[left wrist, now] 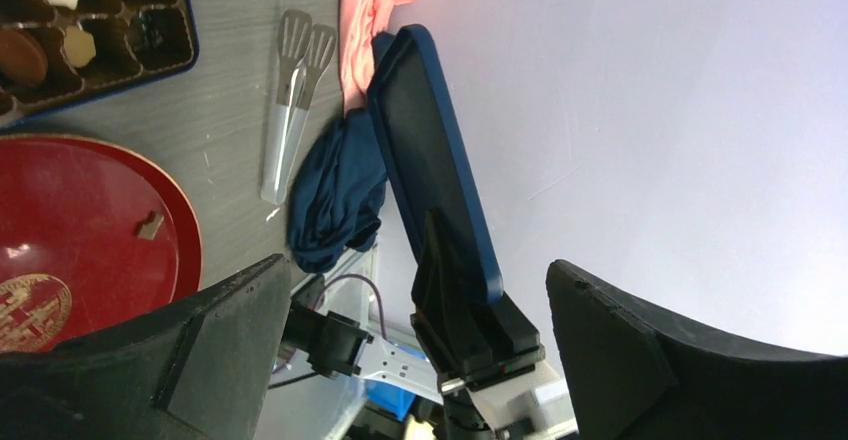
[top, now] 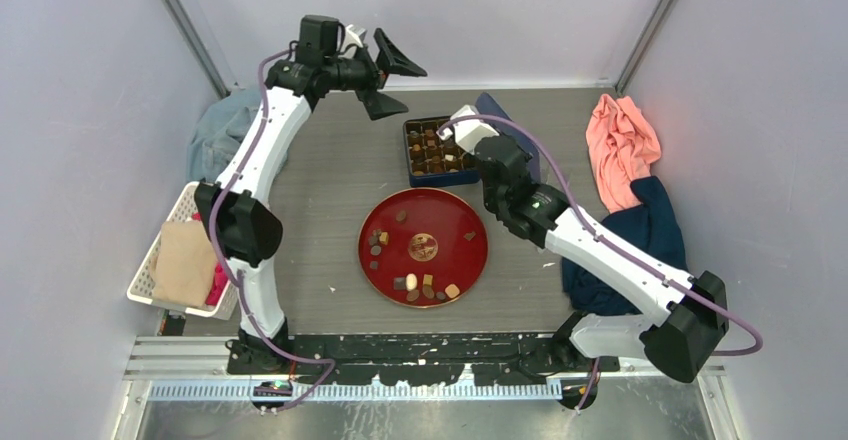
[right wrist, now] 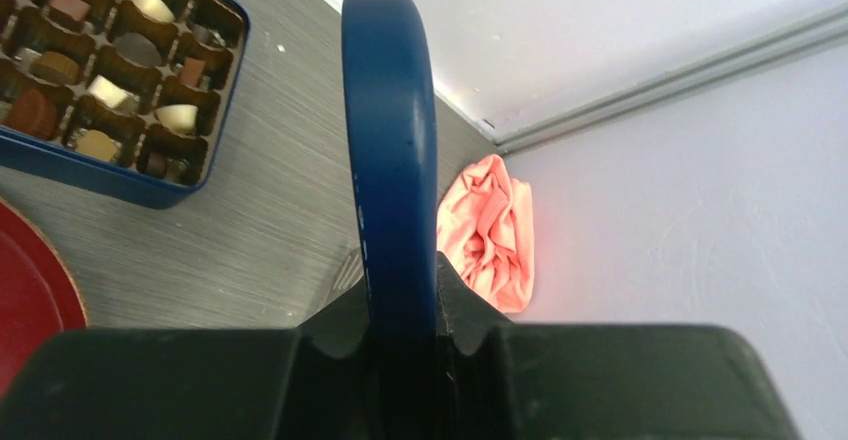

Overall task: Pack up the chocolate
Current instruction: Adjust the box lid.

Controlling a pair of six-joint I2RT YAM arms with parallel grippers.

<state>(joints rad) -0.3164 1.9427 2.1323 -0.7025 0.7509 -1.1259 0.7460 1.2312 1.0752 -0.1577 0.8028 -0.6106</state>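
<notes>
- Top view: the left gripper (top: pixel 405 90) hangs high over the far left of the table (top: pixel 330 170). Its jaws are spread wide and hold nothing.
- The right gripper (top: pixel 500 145) is just right of the box (top: pixel 409 150) and is clamped on the blue lid (top: pixel 490 102), which stands on edge.
- Part of the chocolate (top: pixel 411 282) lies loose on the red plate (top: pixel 455 220) at mid-table. Most of it is along the left and near rim, with one piece near the right rim. More pieces sit in the box, just beyond the plate.
- A basket (top: pixel 150 260) sits at the left edge. A pink cloth (top: pixel 620 140) and a navy cloth (top: pixel 650 225) lie on the right.
- Left wrist view: the two fingers (left wrist: pixel 200 350) stand far apart with nothing between them. Beyond them the lid slants upward, pinched at its lower end by the right gripper.
- Metal tongs (left wrist: pixel 295 100) lie flat on the table between the box and the cloths. One small piece shows on the plate.
- Right wrist view: the fingers (right wrist: pixel 465 315) press on either side of the lid, which is seen edge-on.
- The open box is at the left, with dark, tan and cream pieces in its compartments. A sliver of the plate shows nearer, and the pink cloth lies to the right of the lid.
</notes>
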